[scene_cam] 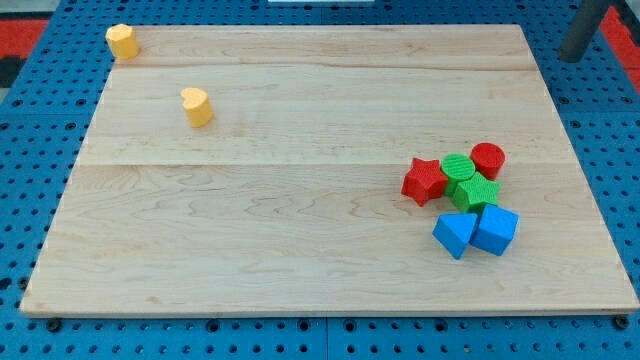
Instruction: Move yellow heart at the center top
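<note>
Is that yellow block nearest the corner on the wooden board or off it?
On. The yellow block sits just inside the board's top-left corner, wood visible around it.

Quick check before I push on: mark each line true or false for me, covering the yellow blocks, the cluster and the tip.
1. Two yellow blocks sit on the board. True: one yellow block at the top-left corner, another yellow block lower and to its right.
2. A yellow block already rests at the center top. False: both are in the view's left part.
3. The red star is at the cluster's left edge. True.
4. The two blue blocks lie above the green ones. False: the blue blocks lie below the green blocks.
5. My tip touches a yellow block. False: the rod is at the view's top right; my tip is not discernible.
</note>
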`<state>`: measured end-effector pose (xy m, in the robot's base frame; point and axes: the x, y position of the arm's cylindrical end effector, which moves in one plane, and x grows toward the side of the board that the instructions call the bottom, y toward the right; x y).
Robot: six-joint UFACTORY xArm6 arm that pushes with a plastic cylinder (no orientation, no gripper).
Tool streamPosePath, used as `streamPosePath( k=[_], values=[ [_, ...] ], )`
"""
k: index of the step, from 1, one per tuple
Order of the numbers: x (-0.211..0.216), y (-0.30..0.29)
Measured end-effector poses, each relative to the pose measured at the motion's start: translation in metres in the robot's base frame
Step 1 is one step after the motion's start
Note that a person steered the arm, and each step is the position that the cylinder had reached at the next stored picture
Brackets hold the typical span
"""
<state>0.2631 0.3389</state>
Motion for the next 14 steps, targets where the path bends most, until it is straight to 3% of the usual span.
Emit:
streamPosePath(
  k=[2, 8, 9, 12, 14],
  values=[
    [-0.004, -0.008],
    [-0.002, -0.296],
    [0.017, -0.338],
    [0.133, -0.412],
    [0.121, -0.551]
  ],
)
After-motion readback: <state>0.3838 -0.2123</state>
